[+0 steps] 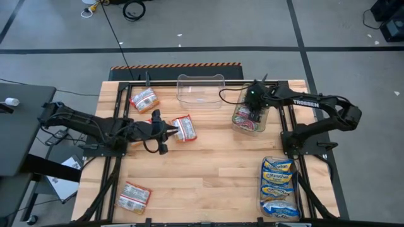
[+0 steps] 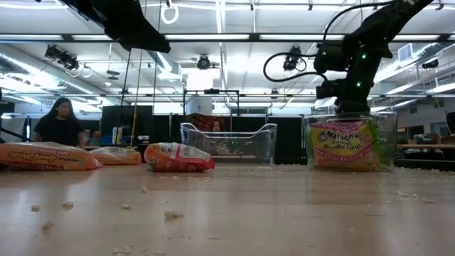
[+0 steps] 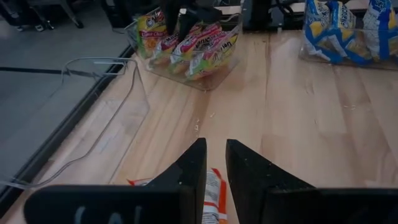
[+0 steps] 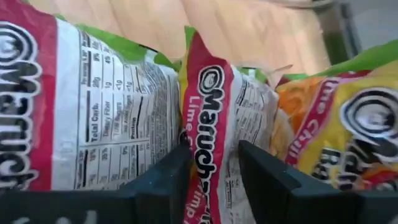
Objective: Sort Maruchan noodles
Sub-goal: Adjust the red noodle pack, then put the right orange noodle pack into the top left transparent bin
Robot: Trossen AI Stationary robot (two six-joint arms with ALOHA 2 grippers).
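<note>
Open tabletop (image 1: 214, 170) lies mid-table; packets crowd the right bin (image 1: 251, 120), the empty bin (image 1: 201, 90) beside it.

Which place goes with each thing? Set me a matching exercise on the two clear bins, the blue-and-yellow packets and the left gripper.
Things:
1. empty clear bin
2. filled clear bin
3. blue-and-yellow packets
4. left gripper

Places:
A. piled at the near right of the table
B. under the right gripper
C. at a red-and-white packet, mid-table
D. far edge, centre

Pairs: 1-D, 2-B, 3-A, 4-C
</note>
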